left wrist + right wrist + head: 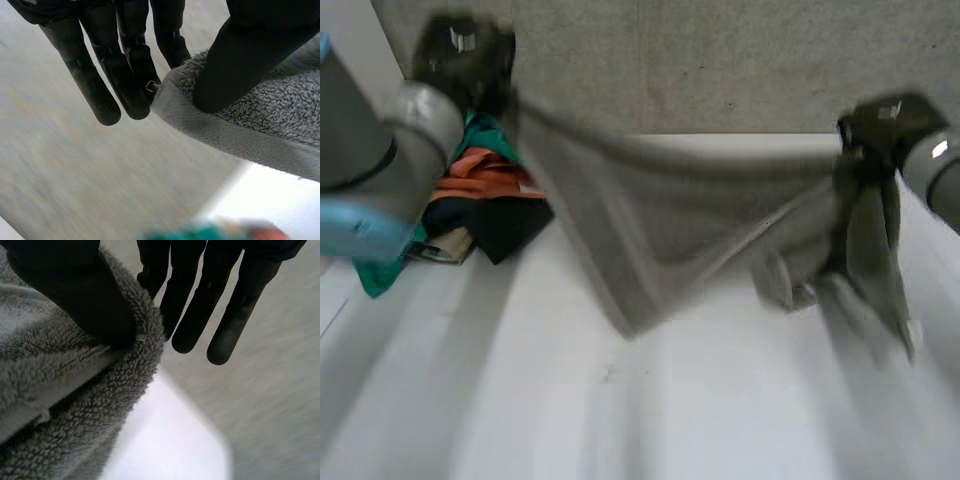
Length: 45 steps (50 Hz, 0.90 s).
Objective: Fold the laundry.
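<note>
white worktop (pixel 620 420), grey backdrop beyond. towel (pixel 690 220) hangs stretched above it between both hands. left hand (pixel 465 55) pinches a corner far left, thumb against fingers; right hand (pixel 880 125) pinches the bunched right end likewise. clothes pile (pixel 485 200) sits far left.

Camera setup: one high overview plus two super-close wrist cams

The head cam sits between and behind the arms and looks down over the white table (pixel 620 420) toward the grey surface (pixel 720 60) past its far edge. Each wrist cam looks along its own palm from right up close: left black hand (pixel 120 75), right black hand (pixel 200 305). All three views share the grey terry-cloth towel (pixel 670 220), and each wrist cam gets one end of it.
</note>
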{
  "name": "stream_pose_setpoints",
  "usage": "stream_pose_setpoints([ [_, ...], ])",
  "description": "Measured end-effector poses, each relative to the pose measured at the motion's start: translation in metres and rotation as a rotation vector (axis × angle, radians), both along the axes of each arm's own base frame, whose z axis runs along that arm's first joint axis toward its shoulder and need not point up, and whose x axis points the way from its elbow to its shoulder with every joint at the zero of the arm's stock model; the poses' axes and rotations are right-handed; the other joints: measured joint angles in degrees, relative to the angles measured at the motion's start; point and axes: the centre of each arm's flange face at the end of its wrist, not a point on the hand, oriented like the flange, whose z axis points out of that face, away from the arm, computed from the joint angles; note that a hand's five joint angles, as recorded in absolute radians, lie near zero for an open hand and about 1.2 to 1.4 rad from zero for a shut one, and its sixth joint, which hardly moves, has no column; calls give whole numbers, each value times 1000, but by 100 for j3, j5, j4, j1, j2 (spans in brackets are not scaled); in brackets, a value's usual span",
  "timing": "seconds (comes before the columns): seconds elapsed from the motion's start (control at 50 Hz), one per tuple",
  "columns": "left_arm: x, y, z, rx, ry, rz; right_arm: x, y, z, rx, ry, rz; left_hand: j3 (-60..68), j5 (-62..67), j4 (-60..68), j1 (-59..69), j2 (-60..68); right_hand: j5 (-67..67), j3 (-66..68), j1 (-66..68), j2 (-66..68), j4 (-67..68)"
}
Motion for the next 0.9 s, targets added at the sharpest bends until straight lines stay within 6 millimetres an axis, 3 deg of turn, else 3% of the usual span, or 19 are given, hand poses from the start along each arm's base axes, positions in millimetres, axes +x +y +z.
stream_pose_setpoints([
  [0.06,-9,-17,38,-160,79,27,6,-15,35,-239,-80,-39,0,0,0,0,0,0,0,0,0,15],
  [0.08,-10,-18,43,-180,90,31,6,-16,41,-275,-94,-42,0,0,1,0,0,0,0,0,0,16],
  [0.1,-11,-21,63,-252,131,47,8,-18,56,-371,-130,-48,0,0,1,0,0,0,0,0,0,16],
  [0.12,-11,-21,68,-267,140,50,8,-17,61,-397,-140,-47,0,0,1,0,0,0,0,0,0,16],
  [0.14,-13,-20,85,-322,175,61,9,-15,72,-462,-165,-41,0,0,1,0,0,0,0,0,0,16],
  [0.22,-18,-14,97,-356,205,59,14,-6,74,-481,-176,-5,0,0,1,0,0,49,0,0,0,16],
  [0.32,-33,-4,66,-248,162,26,22,16,29,-260,-121,64,0,45,1,0,0,51,0,0,0,16],
  [0.4,-37,4,19,-106,90,8,28,51,-28,34,-49,113,0,45,1,0,0,50,-1,0,-1,16],
  [0.46,-35,11,-12,-14,42,0,33,81,-59,212,1,150,0,45,1,0,0,-360,-488,-213,-434,-523],
  [0.52,-32,21,-41,74,-4,-8,37,118,-87,407,66,192,0,46,1,0,0,-3215,-3339,-2854,-3321,-3394],
  [0.58,-28,30,-54,116,-27,-16,37,134,-94,482,96,206,0,46,1,0,1,-4915,-4891,-4418,-4855,-4971],
  [0.64,-25,37,-58,136,-39,-26,37,135,-89,485,100,208,0,46,1,0,1,-5298,-5287,-4710,-5218,-5340],
  [0.8,-17,64,-46,132,-45,-67,41,102,-42,320,85,200,0,46,1,0,1,-5321,-5329,-4722,-5248,-5361],
  [0.9,-10,82,-36,117,-43,-85,44,79,-38,260,150,208,0,45,1,0,1,-5321,-5329,-4722,-5248,-5361],
])
